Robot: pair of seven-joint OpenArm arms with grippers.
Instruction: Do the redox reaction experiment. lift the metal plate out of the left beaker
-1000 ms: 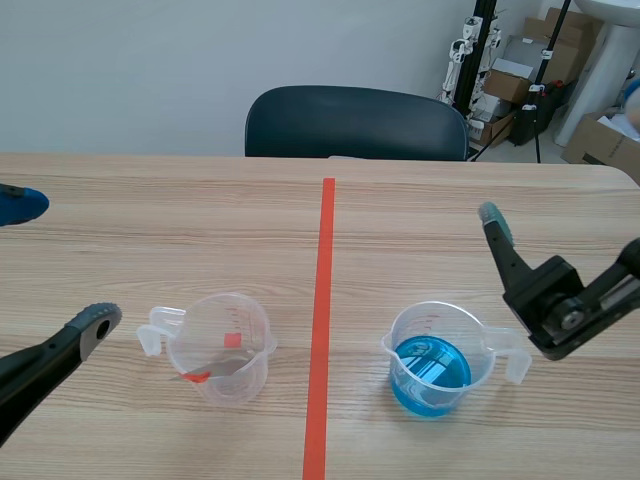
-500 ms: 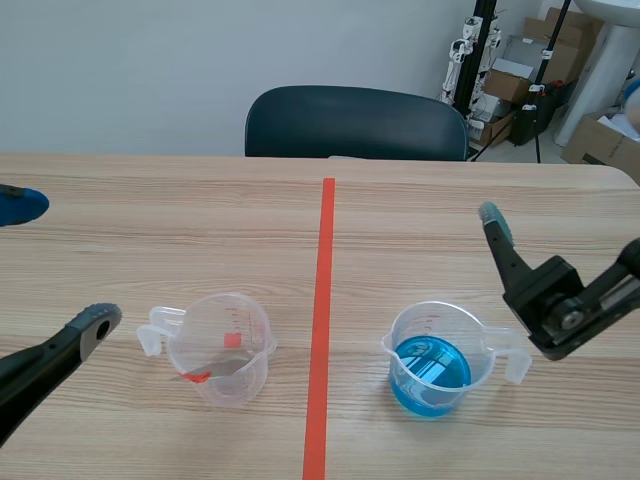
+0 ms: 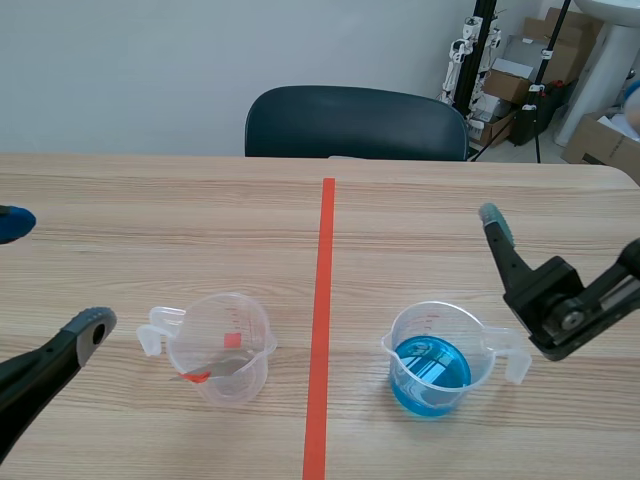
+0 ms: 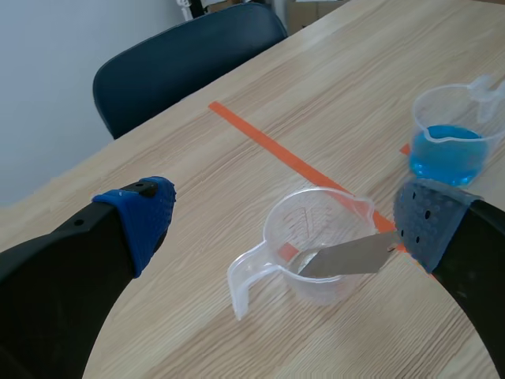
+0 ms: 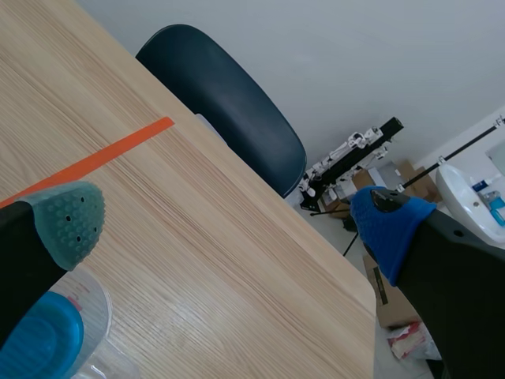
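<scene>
Left end effector [image 4: 286,217]: your fingers stand wide apart, gripping nothing.
Left arm pose: it comes in raised from the near left and sits left of the left beaker [image 3: 220,345]. The nearer pad [image 3: 90,330] is higher than the beaker's handle, not touching.
Metal plate [image 4: 347,257]: it's inside the left beaker, tilted, lower end on the bottom, upper end against the rim.
Right end effector [image 5: 229,219]: fingers apart, holding nothing.
Right arm pose: raised off the counter [image 3: 400,230], just right of the right beaker [image 3: 435,360], which holds blue liquid. One finger points up and away.
Room: you have bare counter all round the left beaker. The orange tape line [image 3: 322,300] runs between the beakers, which are well apart.
Edges: the far counter edge meets a dark chair [image 3: 355,120]. The right corner is well behind the right arm.
</scene>
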